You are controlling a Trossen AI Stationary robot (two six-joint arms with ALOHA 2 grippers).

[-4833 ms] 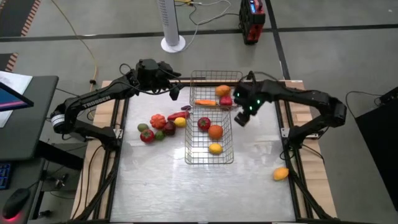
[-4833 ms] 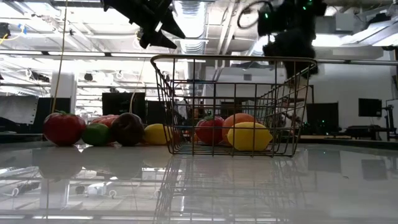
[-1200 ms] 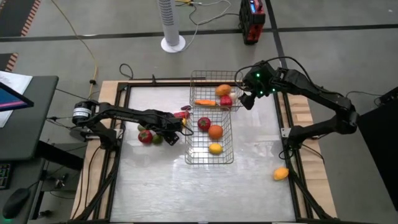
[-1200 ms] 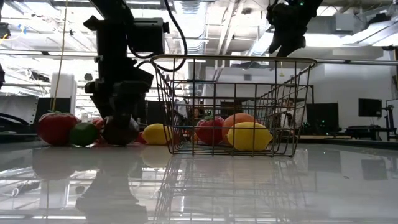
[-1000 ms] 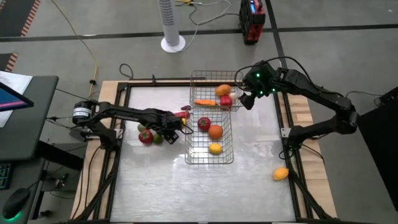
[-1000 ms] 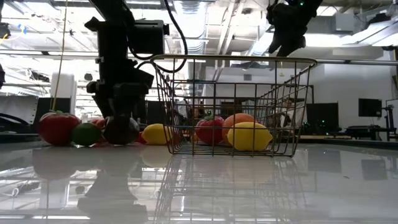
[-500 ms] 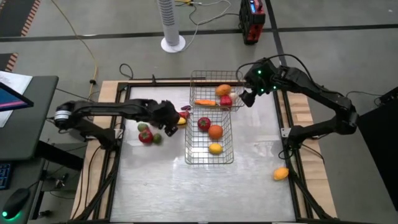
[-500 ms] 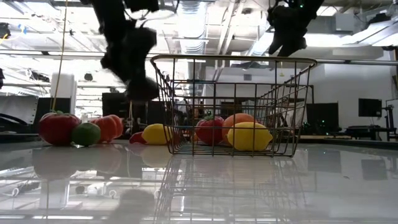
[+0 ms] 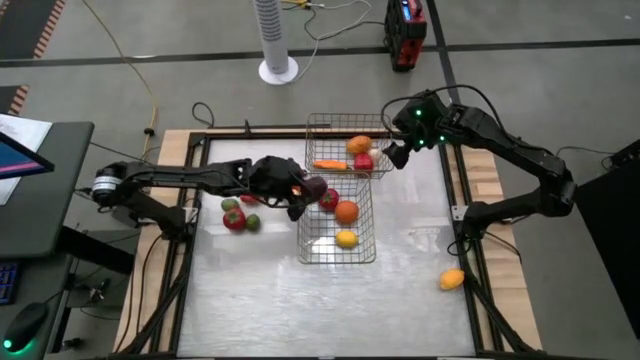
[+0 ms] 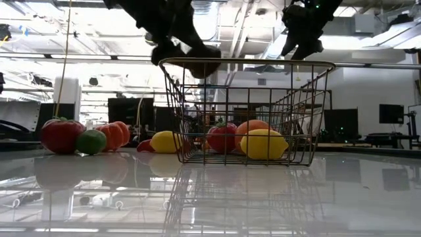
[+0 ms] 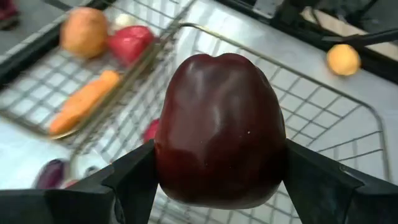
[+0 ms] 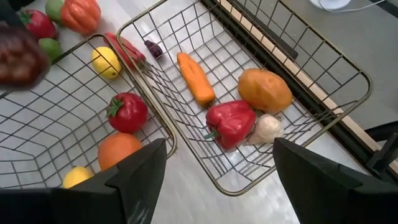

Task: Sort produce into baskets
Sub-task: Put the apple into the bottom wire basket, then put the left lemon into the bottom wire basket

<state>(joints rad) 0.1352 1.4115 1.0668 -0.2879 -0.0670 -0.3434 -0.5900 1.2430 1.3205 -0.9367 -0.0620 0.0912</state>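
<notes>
Clamped between the left gripper's two dark fingers is a dark purple fruit, apple-shaped, held stem end away from the wrist; the left wrist view shows both fingers pressed against its sides. In the high view that gripper hangs at the left rim of the near basket, so the fruit is at, or just inside, that rim rather than over the middle. The low view shows it level with the basket's top wire.

What the next move turns on: the open floor of the near basket lies to the right of the gripper and below it. A short carry rightward should clear the rim before letting go (a release now risks the fruit clipping the wire and rolling back onto the table).

Already in the near basket are a red tomato, an orange and a lemon. The far basket holds a carrot, a red pepper and an orange-brown piece. Left of the baskets, a red piece and a green one wait on the table, and one orange fruit sits well apart at the near right.

The right gripper hovers beside the far basket's right end, fingers spread wide and empty, looking down into both baskets.
</notes>
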